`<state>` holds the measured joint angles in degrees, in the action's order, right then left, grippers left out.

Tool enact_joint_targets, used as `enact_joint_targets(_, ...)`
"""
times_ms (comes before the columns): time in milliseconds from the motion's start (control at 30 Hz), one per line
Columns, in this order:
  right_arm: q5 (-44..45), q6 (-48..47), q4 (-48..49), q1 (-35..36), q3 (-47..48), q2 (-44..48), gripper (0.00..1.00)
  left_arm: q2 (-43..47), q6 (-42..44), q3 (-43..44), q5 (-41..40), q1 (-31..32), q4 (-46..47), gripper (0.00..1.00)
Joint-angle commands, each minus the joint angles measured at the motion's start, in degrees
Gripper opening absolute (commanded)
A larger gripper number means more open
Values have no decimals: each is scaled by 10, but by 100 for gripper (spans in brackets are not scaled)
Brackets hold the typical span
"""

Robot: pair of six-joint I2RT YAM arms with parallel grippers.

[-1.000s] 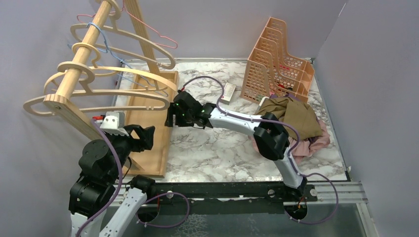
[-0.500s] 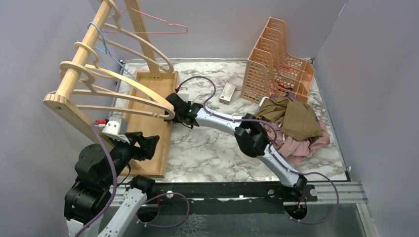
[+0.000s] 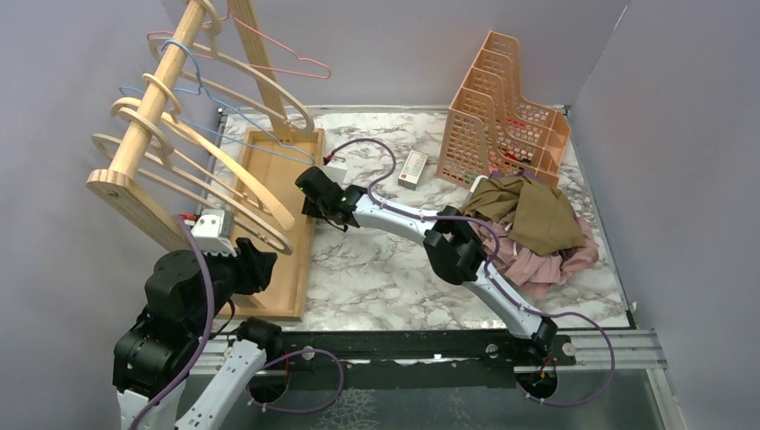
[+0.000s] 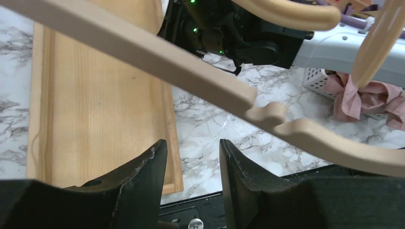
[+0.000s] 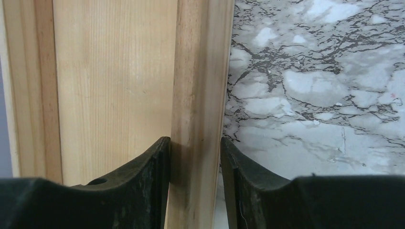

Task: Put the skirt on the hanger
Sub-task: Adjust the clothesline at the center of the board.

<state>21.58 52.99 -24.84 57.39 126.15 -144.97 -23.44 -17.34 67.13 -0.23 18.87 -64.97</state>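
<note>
Olive-brown and pink garments lie in a heap [image 3: 538, 224] on the right of the marble table; I cannot tell which is the skirt. Several wooden hangers [image 3: 242, 193] and thin wire ones hang askew on the rod of a wooden rack [image 3: 157, 98]. One hanger arm [image 4: 143, 52] crosses above my left gripper. My right gripper [image 3: 311, 206] [image 5: 195, 143] is shut on the right rim [image 5: 200, 95] of the rack's base tray [image 3: 269, 242]. My left gripper [image 3: 260, 262] [image 4: 193, 145] is open and empty over the tray's near right corner.
A peach mesh file organiser [image 3: 502, 107] stands at the back right, with a small white box [image 3: 413, 167] beside it. Purple walls close in the left, back and right. A black rail [image 3: 403, 345] runs along the near edge.
My right gripper has closed onto the tray's rim. The hangers have swung on the rod. My left gripper's jaws have narrowed and it has drawn back slightly.
</note>
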Motion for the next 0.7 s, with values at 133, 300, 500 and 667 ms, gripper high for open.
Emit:
enact_joint_targets(133, 79, 91, -132, -43, -54, 19, 31, -35, 0, 1, -74, 0, -54, 40)
enact_joint_targets(300, 92, 167, -178, -57, -104, 51, 21, -44, 11, 1, -98, 2, -65, 39)
enact_joint_targets(500, 73, 232, -168, -64, -192, 112, 19, -57, 9, -1, -91, 4, -48, 39)
enact_joint_targets(667, -65, 137, -9, -66, -248, 155, 60, -59, 16, -1, -52, 5, -22, 40)
